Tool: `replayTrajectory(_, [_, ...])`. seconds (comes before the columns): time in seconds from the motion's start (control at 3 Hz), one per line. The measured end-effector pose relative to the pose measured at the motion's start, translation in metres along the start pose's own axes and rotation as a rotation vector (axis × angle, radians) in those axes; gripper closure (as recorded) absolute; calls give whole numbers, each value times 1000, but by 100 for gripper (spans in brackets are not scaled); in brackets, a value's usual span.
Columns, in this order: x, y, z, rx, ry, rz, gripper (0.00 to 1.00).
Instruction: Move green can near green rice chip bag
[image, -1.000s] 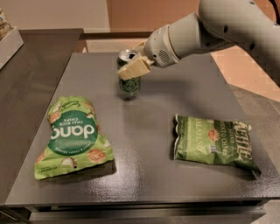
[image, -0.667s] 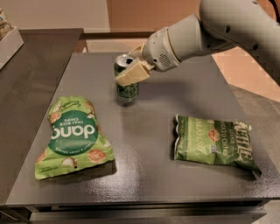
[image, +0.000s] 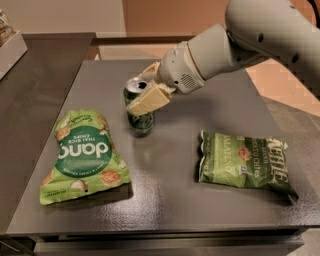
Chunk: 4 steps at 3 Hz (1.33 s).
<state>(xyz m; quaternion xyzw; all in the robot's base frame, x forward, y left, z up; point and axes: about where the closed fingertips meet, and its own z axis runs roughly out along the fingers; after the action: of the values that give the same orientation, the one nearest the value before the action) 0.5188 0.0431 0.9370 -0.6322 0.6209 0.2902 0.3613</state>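
The green can (image: 140, 120) is held on or just above the grey table (image: 165, 200), a little right of the top of the green rice chip bag (image: 82, 155), with a small gap between them. The bag lies flat at the front left, its label upside down. My gripper (image: 146, 98) reaches in from the upper right and is shut on the upper part of the can. One cream finger (image: 150, 101) crosses the can's front; the other is hidden behind it. I cannot tell whether the can's base touches the table.
A dark green Kettle chip bag (image: 242, 162) lies flat at the front right. A second dark counter (image: 30, 90) adjoins the table on the left, with a white bin's corner (image: 10, 47) at the far left. My white arm (image: 260, 35) spans the upper right.
My gripper has carried the green can to the left and toward the front, closer to the green rice chip bag. Both bags have stayed in place.
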Motion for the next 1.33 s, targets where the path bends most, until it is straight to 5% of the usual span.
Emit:
replayTrajectory(0.33, [2, 12, 8, -36, 3, 1, 100])
replayTrajectory(1.33, [18, 30, 29, -86, 1, 14, 35])
